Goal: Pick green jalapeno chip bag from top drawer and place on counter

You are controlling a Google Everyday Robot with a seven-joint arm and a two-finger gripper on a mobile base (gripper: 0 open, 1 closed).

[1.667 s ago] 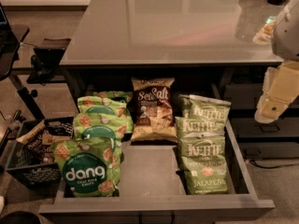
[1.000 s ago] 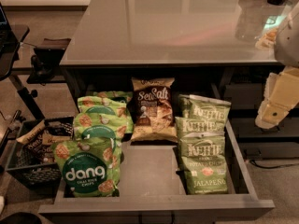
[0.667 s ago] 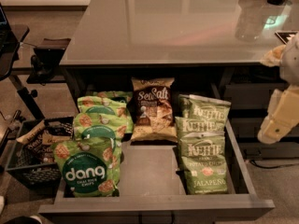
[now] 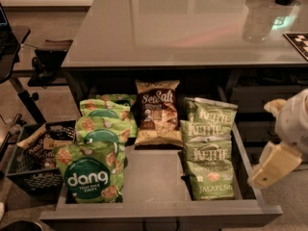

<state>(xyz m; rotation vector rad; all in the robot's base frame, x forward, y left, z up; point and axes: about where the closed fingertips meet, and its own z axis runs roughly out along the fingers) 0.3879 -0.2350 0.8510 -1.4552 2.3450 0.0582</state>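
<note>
Three green Kettle jalapeno chip bags [image 4: 210, 170] lie overlapped in the right side of the open top drawer [image 4: 159, 213], the front one labelled Jalapeño. A brown Sea Salt bag [image 4: 156, 112] stands at the back middle. Green Dang bags [image 4: 91, 174] fill the left side. The grey counter [image 4: 192, 23] is above the drawer. My gripper [image 4: 270, 166] hangs at the right edge of the view, outside the drawer's right wall and level with the front jalapeno bag, and it holds nothing.
A black crate [image 4: 19, 174] with snack packets sits on the floor to the left of the drawer. A clear cup [image 4: 257, 23] and a checkered tag [image 4: 298, 40] are on the counter's far right. A dark stand is at the far left.
My gripper has moved down and slightly to the left, from beside the counter's edge to beside the drawer's right wall. The bags have not moved.
</note>
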